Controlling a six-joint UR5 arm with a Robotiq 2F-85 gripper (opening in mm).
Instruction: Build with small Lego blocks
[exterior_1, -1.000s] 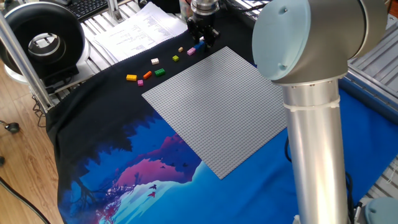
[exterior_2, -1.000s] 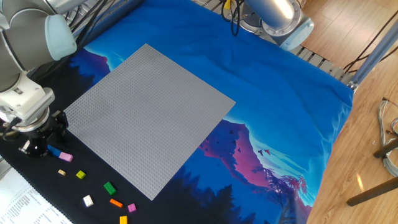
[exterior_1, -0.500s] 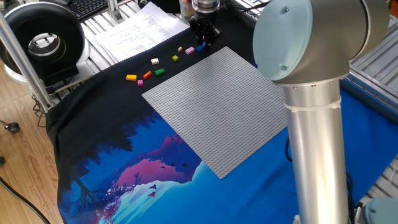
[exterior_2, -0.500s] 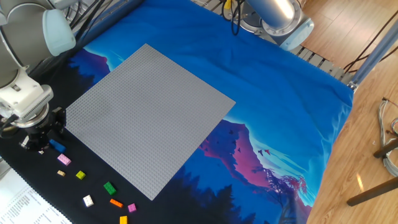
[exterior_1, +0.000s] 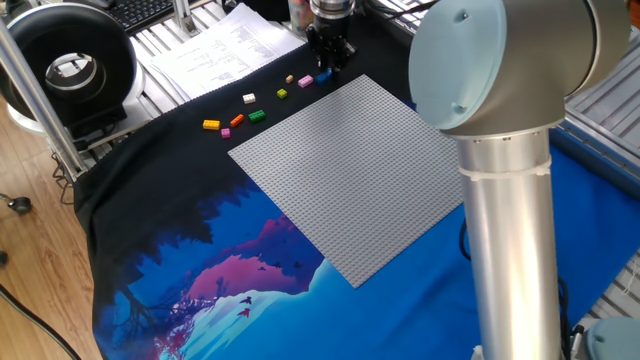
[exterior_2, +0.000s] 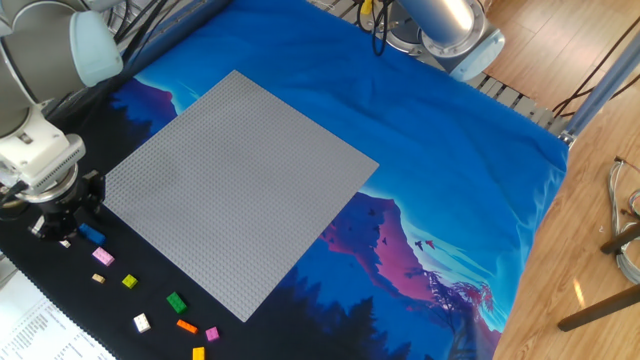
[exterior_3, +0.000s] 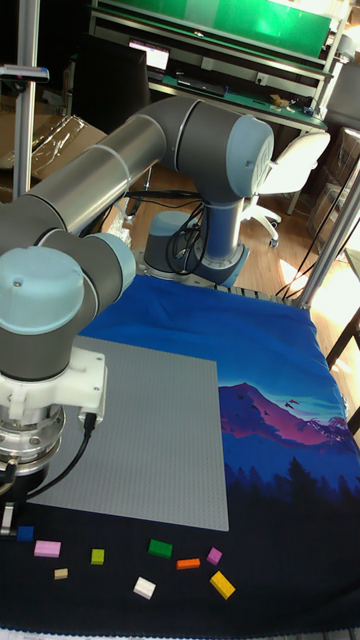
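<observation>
The black two-finger claw (exterior_2: 62, 232) is hovering low at the grey studded square baseplate (exterior_2: 235, 190) corner, just beside the small blue plastic brick (exterior_2: 92, 235); whether its fingers are parted cannot be told. Pink (exterior_2: 102, 256), tan (exterior_2: 99, 278), yellow-green (exterior_2: 129, 282), green (exterior_2: 177, 302), white (exterior_2: 142, 323), orange (exterior_2: 186, 326) and yellow (exterior_2: 198, 353) bricks are lying in a loose row on the dark cloth covering the tabletop (exterior_2: 450, 150), off the baseplate.

Premises: a robotics laboratory or research workroom. Evidence follows. An industrial-type UR5 arm (exterior_3: 150, 170) is mounted at a table with an aluminium slatted top (exterior_1: 175, 40), covered by a printed cloth (exterior_2: 420, 180). Printed sheets (exterior_1: 225, 50) and a keyboard (exterior_1: 140, 10) lie at the table edge. Behind stand a green-topped workbench with a laptop, an office chair (exterior_3: 290, 165) and aluminium posts (exterior_3: 330, 240). Flooring is wood (exterior_2: 590, 200).
</observation>
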